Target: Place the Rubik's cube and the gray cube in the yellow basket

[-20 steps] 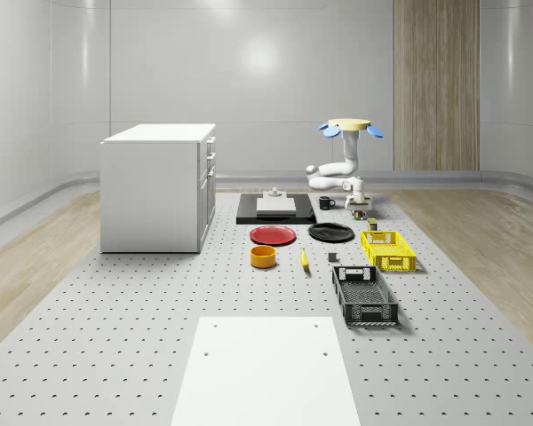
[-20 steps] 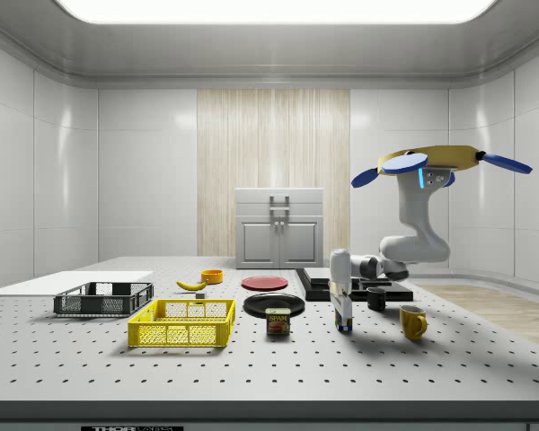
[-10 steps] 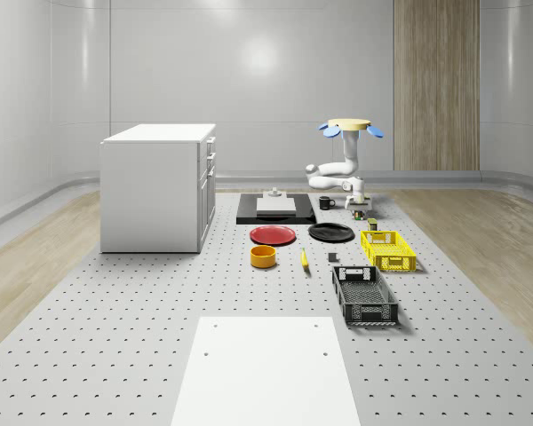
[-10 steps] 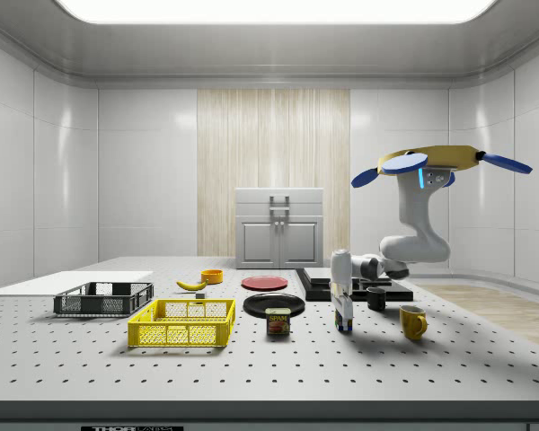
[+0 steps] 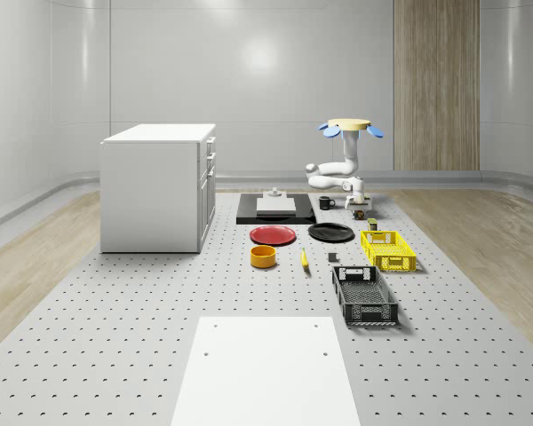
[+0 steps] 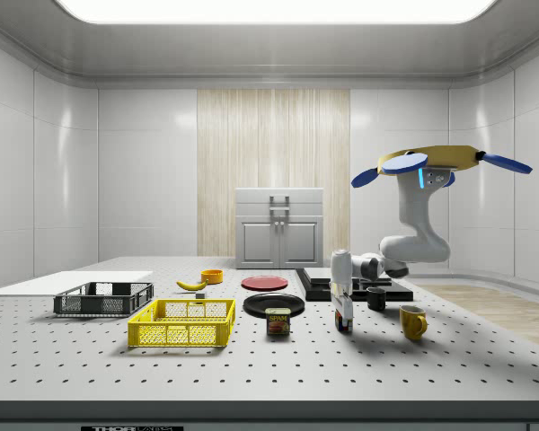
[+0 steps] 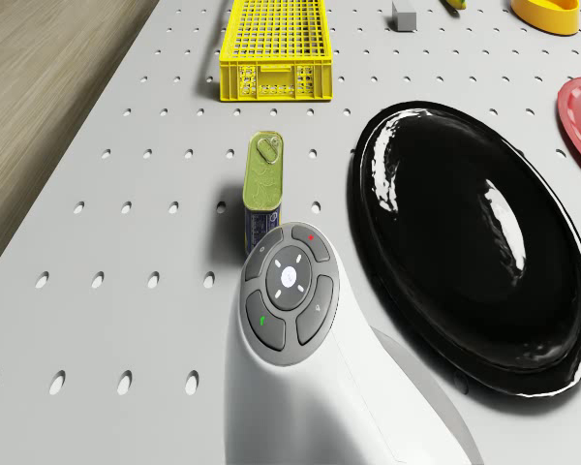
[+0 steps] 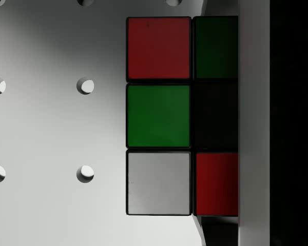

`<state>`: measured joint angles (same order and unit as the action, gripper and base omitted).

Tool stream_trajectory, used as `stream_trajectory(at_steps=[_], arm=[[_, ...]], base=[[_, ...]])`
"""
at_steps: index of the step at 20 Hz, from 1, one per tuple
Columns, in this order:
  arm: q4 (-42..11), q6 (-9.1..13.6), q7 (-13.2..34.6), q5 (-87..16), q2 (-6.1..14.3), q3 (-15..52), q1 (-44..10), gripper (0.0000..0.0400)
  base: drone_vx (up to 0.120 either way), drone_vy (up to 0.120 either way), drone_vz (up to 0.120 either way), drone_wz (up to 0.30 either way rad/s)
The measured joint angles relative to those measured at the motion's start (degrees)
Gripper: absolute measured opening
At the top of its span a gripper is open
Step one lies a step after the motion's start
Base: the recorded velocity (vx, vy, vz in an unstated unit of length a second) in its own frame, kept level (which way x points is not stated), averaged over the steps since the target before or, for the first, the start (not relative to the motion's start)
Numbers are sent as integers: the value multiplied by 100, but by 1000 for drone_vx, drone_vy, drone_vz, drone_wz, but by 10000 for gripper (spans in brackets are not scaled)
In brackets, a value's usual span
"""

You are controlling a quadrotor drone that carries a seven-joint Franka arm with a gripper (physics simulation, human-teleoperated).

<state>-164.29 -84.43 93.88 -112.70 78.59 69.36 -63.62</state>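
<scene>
We find the Rubik's cube right under the wrist camera, its red, green and white tiles facing up, and in the side view it sits just clear of the perforated bench at the tip of the arm. The claw is pinched on it, one finger running down the cube's edge in the wrist view. In the whole-scene view the claw hangs beyond the far end of the yellow basket.

The basket lies well apart from the cube, toward the side view's left, and a Spam can stands between them. From the drone camera we see that can lying just past the arm's wrist, beside a black plate, with the yellow basket further on. The gray cube rests on the bench near the basket's far side; in the whole-scene view it sits between the basket and a banana.

The drone hovers above the bench's far end, over the side view's right, its arm bending down to the claw. A yellow mug stands just right of the cube there, and a black crate lies beyond the basket to the left.
</scene>
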Motion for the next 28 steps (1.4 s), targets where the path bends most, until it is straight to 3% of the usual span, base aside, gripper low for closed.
stream_trajectory(at_steps=[9, 19, 24, 28], arm=[[-96, 124, 83, 490, 32, 495, -36, 325], [-154, 175, 179, 1030, 125, 1026, -110, 325], [-154, 113, 200, 1115, 206, 1094, -132, 325], [-153, 54, 213, 1158, 272, 1121, -146, 325]], base=[[0, 0, 4, 0], [4, 0, 120, 0], [120, 0, 120, 0], [120, 0, 0, 0]])
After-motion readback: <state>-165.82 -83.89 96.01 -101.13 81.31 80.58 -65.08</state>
